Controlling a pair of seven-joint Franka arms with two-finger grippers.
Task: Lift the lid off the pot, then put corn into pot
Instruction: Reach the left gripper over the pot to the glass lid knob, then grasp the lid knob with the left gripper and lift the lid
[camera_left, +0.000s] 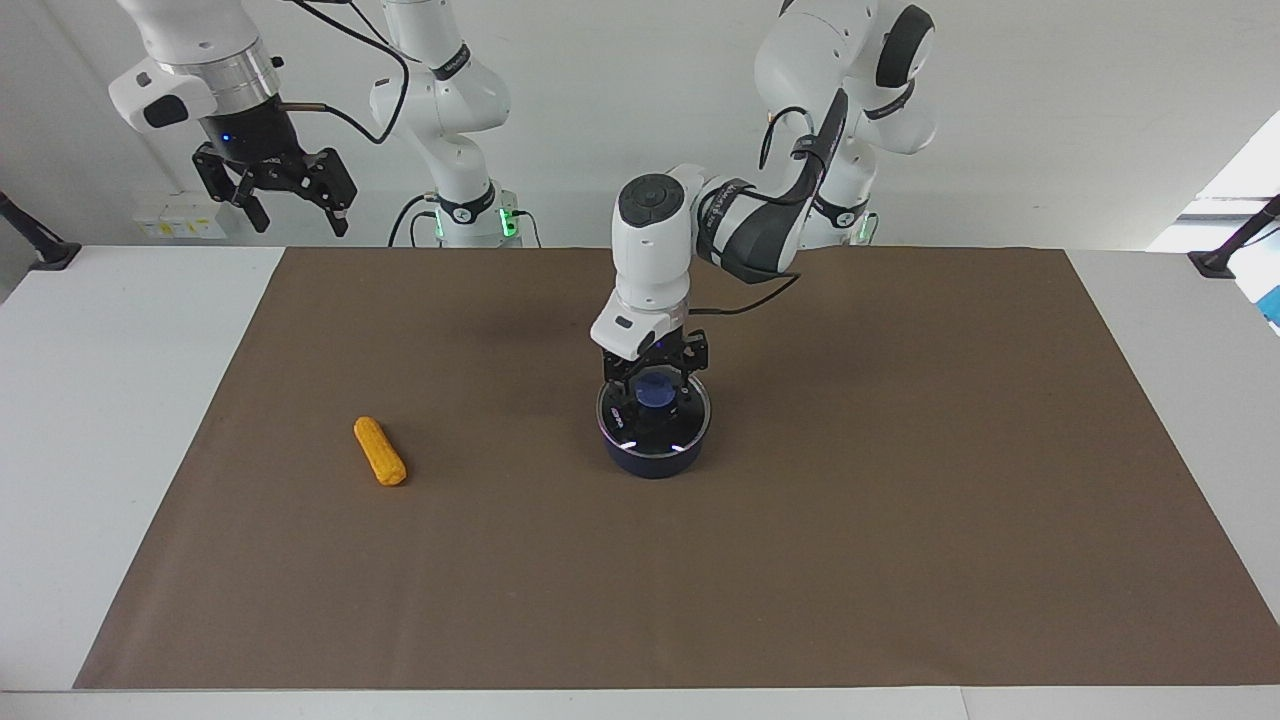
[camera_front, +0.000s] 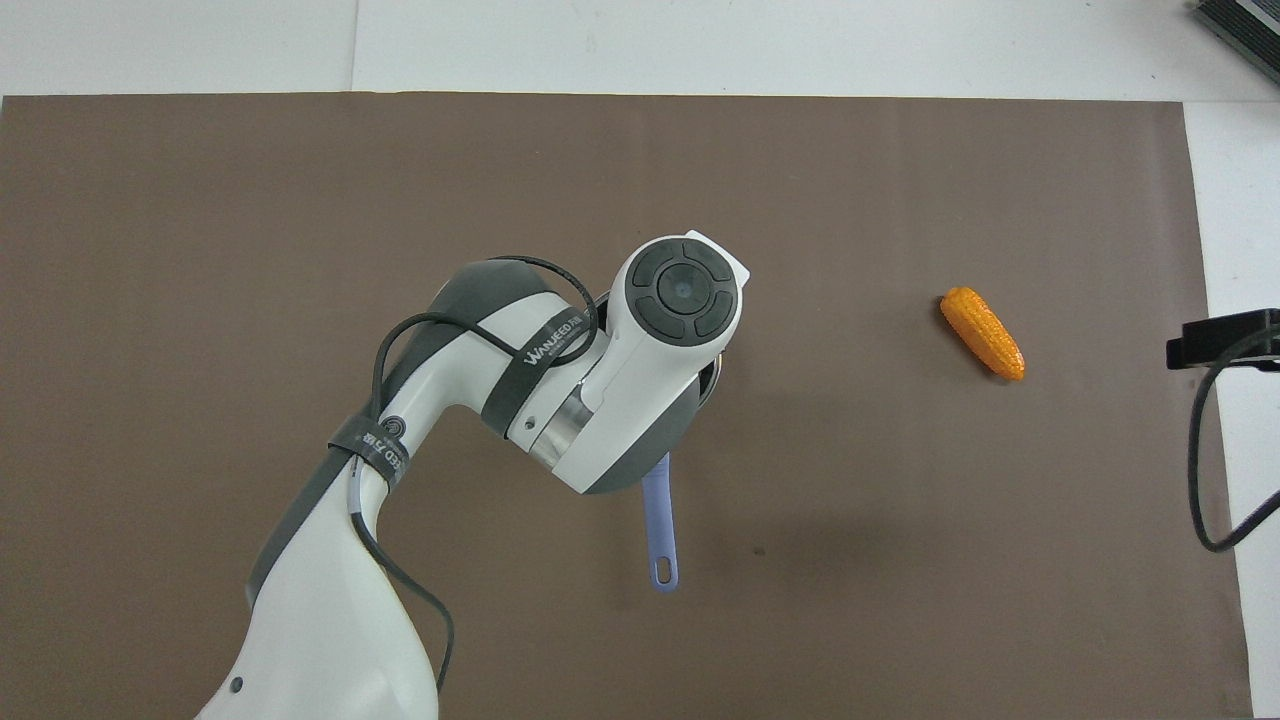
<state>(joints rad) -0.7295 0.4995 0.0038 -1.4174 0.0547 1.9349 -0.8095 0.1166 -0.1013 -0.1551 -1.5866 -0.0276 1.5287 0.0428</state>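
The lid (camera_left: 655, 410) sits on the pot (camera_left: 655, 455) on the brown mat (camera_left: 900, 500) covering the tabletop (camera_left: 100, 400). Its blue knob (camera_left: 655, 390) is straddled by the left end effector (camera_left: 655, 383); whether the knob is gripped cannot be told. The corn (camera_left: 380, 451) lies well apart from the pot, toward the right arm's end. The right end effector (camera_left: 290, 205) is held wide open and empty, raised at that same end.

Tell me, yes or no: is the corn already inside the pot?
No. The corn lies on the brown mat toward the right arm's end, apart from the pot, whose lid is on.
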